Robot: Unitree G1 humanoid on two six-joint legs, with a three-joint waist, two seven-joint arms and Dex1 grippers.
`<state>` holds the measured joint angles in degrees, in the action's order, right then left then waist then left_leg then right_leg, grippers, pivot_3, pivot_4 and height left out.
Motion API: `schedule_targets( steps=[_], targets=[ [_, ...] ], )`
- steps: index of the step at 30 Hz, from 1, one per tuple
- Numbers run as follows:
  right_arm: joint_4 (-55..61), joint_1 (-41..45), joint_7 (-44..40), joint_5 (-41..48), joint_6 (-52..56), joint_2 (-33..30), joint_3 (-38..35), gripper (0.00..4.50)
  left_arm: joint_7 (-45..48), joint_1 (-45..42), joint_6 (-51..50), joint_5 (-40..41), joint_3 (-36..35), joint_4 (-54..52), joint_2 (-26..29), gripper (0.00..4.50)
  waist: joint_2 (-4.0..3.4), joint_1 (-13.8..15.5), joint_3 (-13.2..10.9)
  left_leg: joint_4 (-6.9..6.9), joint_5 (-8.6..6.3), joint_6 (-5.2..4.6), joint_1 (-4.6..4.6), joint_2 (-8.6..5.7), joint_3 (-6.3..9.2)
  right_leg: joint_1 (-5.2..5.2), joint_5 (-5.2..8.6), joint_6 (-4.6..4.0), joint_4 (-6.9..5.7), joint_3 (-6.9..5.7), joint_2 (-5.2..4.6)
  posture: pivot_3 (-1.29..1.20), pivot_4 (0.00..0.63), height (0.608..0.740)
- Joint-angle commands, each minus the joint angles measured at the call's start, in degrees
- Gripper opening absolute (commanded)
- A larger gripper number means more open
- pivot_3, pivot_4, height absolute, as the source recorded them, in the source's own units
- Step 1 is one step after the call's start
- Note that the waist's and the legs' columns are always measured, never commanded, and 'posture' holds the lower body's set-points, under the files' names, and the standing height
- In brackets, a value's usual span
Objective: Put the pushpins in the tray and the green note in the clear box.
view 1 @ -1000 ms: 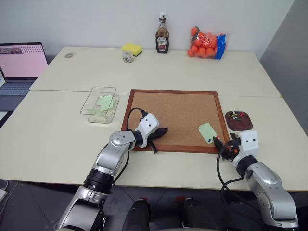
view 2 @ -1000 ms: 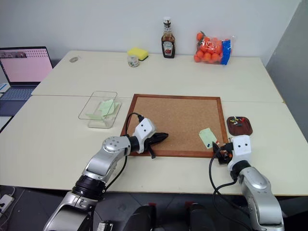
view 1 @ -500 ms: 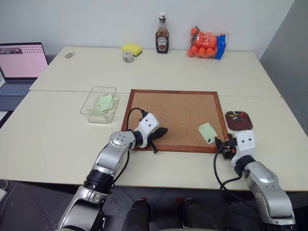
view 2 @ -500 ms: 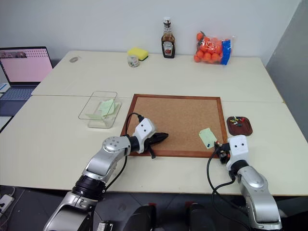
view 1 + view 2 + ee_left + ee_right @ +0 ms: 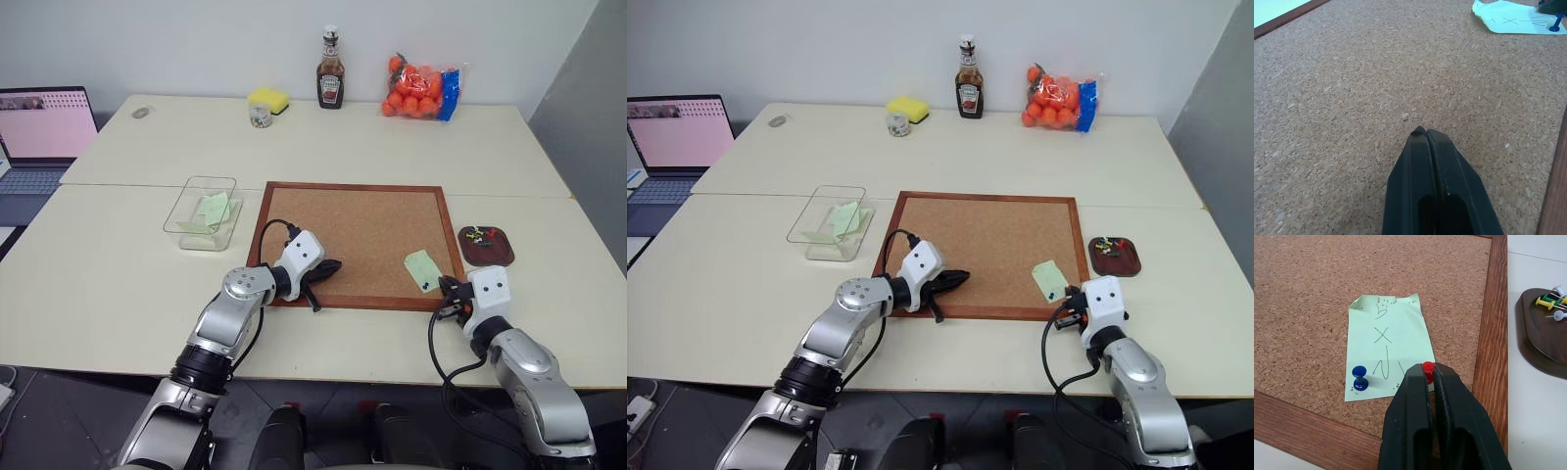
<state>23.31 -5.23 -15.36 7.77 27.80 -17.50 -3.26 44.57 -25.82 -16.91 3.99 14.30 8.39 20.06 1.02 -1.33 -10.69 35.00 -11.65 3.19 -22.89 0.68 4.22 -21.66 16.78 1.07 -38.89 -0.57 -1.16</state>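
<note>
Pinching my right gripper (image 5: 1429,373) tight on the tiny, slippery red pin (image 5: 1427,367) by its head, left gripper (image 5: 1425,133) closed empty, green note (image 5: 1387,344) flimsy.

Camera layout: one stereo head pair and two wrist cameras.
Head views look forward and down over the wood-framed cork board (image 5: 351,242); each wrist view skims it closely, both sharing the pale mint-green paper note (image 5: 1386,346).
</note>
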Motion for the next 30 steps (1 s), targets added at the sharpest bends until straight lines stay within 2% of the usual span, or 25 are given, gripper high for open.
schedule_targets(
  steps=[1,11,21,27,30],
  targets=[
    [2.51,-0.27,-0.18,0.40,-1.56,-0.40,-1.40,0.05,0.72,1.30,-0.93,-1.03,1.86,0.30,0.11,0.00,0.00,0.00,0.00,0.00,0.00,0.00,0.00,0.00,0.00,0.00,0.00,0.00,0.00,0.00,0.00,0.00,0.150,0.740],
    [6.22,-3.05,-0.29,2.32,-7.05,2.45,-1.80,0.05,1.12,1.90,-1.56,-1.02,2.09,-0.53,0.43,0.00,0.00,0.10,0.00,-0.01,0.00,0.00,-0.03,0.00,-0.01,-0.03,0.02,-0.02,0.01,0.01,-0.01,0.00,0.150,0.740],
    [6.82,-1.65,0.96,3.04,-8.35,3.72,-3.74,0.05,1.03,2.42,-1.93,-1.19,2.21,-1.09,0.58,0.00,0.00,-0.01,0.00,-0.01,0.00,0.00,-0.02,0.01,0.01,-0.02,0.01,-0.02,0.01,0.00,-0.01,0.00,0.150,0.740],
    [3.95,3.33,1.87,3.28,-5.74,1.31,-7.48,0.05,0.86,2.50,-1.88,-1.18,2.24,-1.00,0.55,0.00,0.00,-0.04,0.00,-0.01,0.00,0.00,0.00,0.01,0.00,-0.01,0.01,-0.02,0.00,0.00,0.00,0.00,0.150,0.740],
    [-0.26,6.58,2.03,1.12,-0.91,-2.13,-7.63,0.05,0.73,2.39,-1.82,-1.19,2.29,-0.80,0.44,0.00,-0.01,-0.01,0.00,-0.01,0.00,0.00,0.00,0.01,0.00,-0.01,0.01,-0.02,0.00,0.00,0.00,0.00,0.150,0.740]
  ],
)
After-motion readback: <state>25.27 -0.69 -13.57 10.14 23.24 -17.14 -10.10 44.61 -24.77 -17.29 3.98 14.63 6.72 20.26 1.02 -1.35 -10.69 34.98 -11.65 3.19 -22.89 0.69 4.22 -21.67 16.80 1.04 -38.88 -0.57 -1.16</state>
